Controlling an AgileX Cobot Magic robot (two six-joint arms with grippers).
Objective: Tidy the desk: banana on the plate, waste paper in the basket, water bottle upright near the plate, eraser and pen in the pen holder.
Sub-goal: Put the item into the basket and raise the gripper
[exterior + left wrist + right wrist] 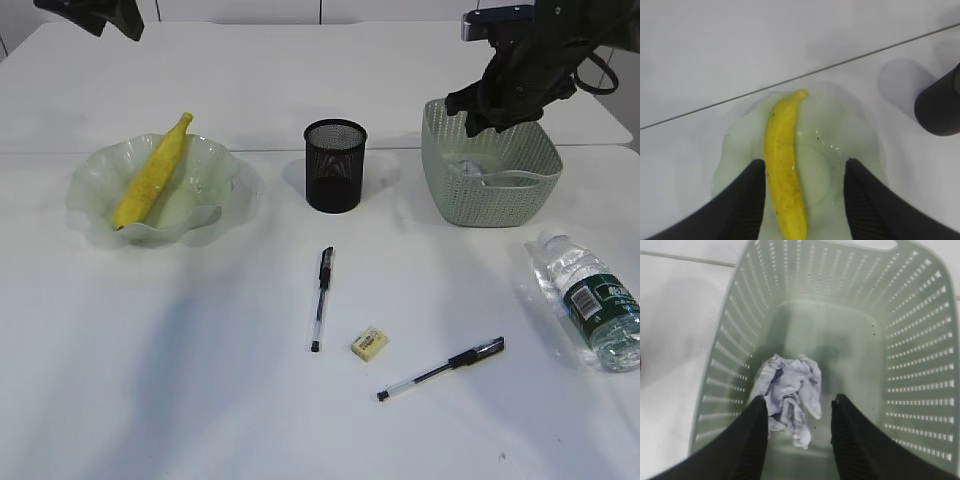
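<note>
A yellow banana (152, 178) lies on the pale green plate (90, 185). My left gripper (112, 22) hangs high above it, open and empty; the left wrist view shows its jaws (804, 161) apart over the banana (782, 165) and plate (850, 130). My right gripper (478, 112) is open just above the green basket (480, 205). Crumpled waste paper (790, 385) lies loose on the basket floor (920, 365), below the open jaws (799, 398). The water bottle (590, 298) lies on its side at the right. Two pens (321, 297) (440, 368) and a yellow eraser (369, 343) lie on the table.
The black mesh pen holder (335, 170) stands between plate and basket; it also shows at the right edge of the left wrist view (940, 107). A seam between two white tabletops runs behind plate and holder.
</note>
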